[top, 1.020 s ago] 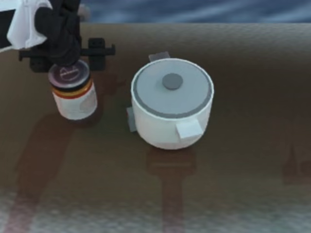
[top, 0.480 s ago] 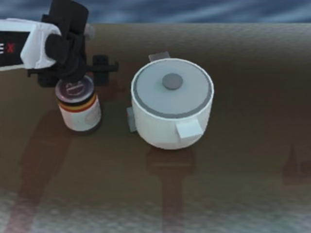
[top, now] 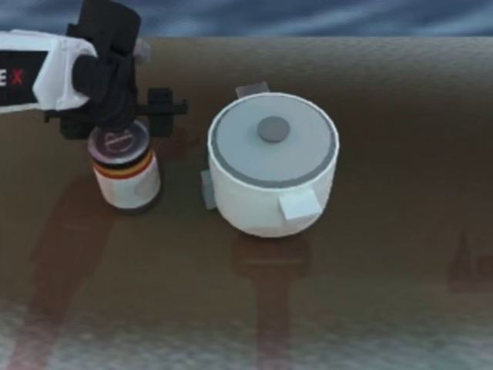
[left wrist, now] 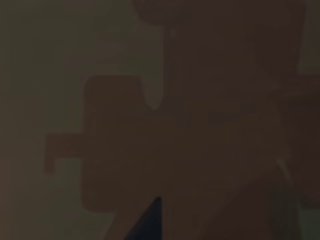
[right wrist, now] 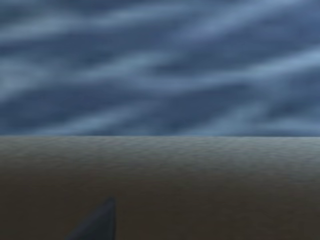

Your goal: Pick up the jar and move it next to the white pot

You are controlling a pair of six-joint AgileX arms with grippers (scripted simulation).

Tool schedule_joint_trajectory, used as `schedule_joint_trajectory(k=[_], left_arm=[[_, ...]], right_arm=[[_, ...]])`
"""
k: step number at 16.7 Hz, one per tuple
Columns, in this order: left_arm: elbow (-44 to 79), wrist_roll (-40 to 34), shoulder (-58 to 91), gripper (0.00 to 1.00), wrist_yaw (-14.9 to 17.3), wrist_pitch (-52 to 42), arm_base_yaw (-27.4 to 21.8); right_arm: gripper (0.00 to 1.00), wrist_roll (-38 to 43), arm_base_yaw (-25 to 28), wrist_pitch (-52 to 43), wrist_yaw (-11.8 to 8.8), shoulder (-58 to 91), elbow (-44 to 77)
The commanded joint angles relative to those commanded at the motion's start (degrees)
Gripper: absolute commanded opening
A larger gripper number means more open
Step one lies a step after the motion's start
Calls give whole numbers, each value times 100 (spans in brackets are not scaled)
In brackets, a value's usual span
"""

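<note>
The jar (top: 127, 173) stands upright on the brown table, left of the white pot (top: 271, 166), with a narrow strip of table between them. It shows a dark lid with a white logo, an orange-and-dark band and a white label. My left gripper (top: 117, 121) hangs directly over the lid, its black fingers (top: 161, 106) down either side of the jar, shut on it. The left wrist view is dark. The pot has a grey ring and a grey knob (top: 273, 129). My right arm is parked out of the top view. Its wrist view shows one dark fingertip (right wrist: 102, 220) over bare table.
Small square handles stick out from the pot at its front (top: 300, 205), its left side (top: 206, 190) and its back (top: 252, 89). The table's far edge (top: 347, 37) runs behind both objects. Arm shadows lie across the table in front.
One second ago the jar and my left gripper were farther left and back. Together they shifted right, toward the pot. Nothing has visibly moved in the last half second.
</note>
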Motion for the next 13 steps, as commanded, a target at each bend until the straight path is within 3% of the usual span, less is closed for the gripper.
schedule_joint_trajectory(k=[8, 13], left_arm=[[0, 0, 0, 98, 0, 0, 0], [0, 0, 0, 100, 0, 0, 0]], right_arm=[[100, 0, 0, 0, 0, 0, 0], [100, 0, 0, 0, 0, 0, 0]])
